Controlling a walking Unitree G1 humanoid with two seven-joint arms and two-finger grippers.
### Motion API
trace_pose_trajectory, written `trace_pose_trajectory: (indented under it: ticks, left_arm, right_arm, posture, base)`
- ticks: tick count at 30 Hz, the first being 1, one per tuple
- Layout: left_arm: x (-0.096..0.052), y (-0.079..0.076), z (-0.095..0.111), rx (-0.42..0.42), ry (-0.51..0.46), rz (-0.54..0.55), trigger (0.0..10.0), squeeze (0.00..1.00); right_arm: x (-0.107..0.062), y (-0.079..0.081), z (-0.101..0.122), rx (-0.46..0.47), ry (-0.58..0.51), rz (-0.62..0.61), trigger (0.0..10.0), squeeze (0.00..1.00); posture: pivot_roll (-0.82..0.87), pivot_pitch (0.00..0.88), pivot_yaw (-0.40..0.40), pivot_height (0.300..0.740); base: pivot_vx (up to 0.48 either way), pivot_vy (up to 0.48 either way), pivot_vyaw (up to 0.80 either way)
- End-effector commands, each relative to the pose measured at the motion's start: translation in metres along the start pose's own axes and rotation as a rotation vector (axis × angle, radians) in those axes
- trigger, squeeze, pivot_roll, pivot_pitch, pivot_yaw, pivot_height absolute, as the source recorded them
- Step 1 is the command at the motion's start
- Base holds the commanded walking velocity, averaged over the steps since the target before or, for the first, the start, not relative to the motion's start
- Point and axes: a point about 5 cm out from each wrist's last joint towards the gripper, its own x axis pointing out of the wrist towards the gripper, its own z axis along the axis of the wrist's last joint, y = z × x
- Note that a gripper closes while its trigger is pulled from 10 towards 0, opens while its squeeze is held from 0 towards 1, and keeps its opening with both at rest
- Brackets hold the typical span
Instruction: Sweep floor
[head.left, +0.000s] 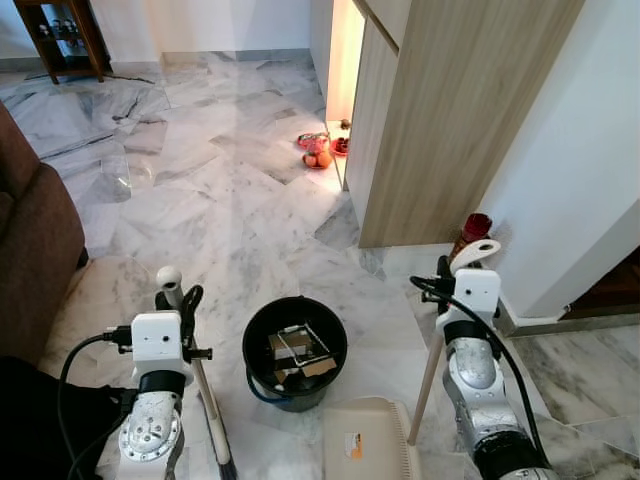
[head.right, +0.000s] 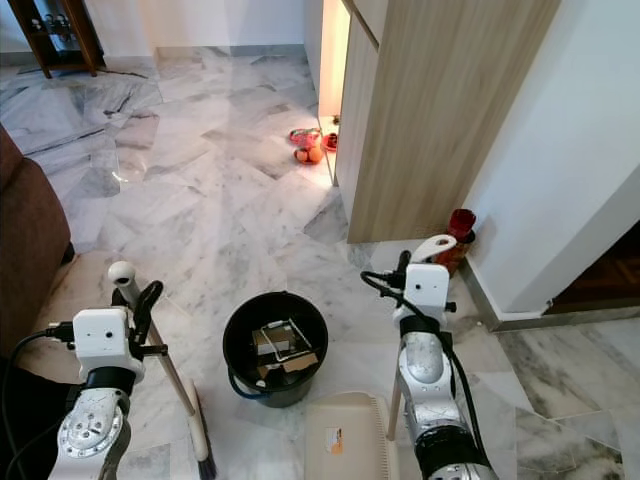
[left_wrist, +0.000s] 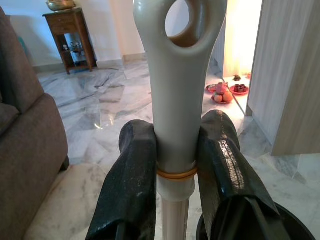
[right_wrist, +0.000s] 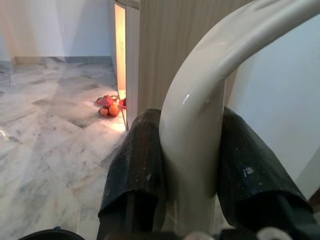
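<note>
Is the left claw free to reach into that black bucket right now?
Probably not: the left claw is shut on the broom handle. The black bucket sits close and open-topped, but the broom would have to go first.

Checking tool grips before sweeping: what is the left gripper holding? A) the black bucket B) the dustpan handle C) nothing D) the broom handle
D: the left gripper is shut on the broom handle, one black finger on each side.

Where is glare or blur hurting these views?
Left eye view: bright doorway glow washes out the marble floor beside it. Left wrist view: broom handle soft, too close. Right wrist view: dustpan handle blurred too.
</note>
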Motion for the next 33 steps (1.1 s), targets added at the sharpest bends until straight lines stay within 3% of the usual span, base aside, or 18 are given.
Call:
trace_pose_trajectory:
  ticks: [1, 12, 33]
  left_arm:
    - [0.0018, -0.0018, 0.0037, -0.007, -0.019, -0.006, 10.0, 0.00]
    - [0.0037, -0.0033, 0.0030, -0.012, -0.023, -0.006, 10.0, 0.00]
    - [0.0035, -0.0064, 0.0022, -0.015, -0.021, -0.026, 10.0, 0.00]
  right_arm:
    - [0.0030, -0.0028, 0.0056, 0.020, -0.031, -0.008, 10.0, 0.00]
    - [0.0041, -0.0013, 0.0056, 0.026, -0.028, -0.001, 10.0, 0.00]
    - [0.0034, 0.0013, 0.0057, 0.043, -0.035, 0.009, 10.0, 0.00]
  posture:
    - [0.11, 0.105, -0.034, 0.740]
    - [0.12, 0.078, -0.036, 0.740]
    - [0.12, 0.062, -0.029, 0.740]
  base:
    - [0.000, 0.000, 0.00]
    - [0.000, 0.000, 0.00]
    - [-0.258, 0.000, 0.00]
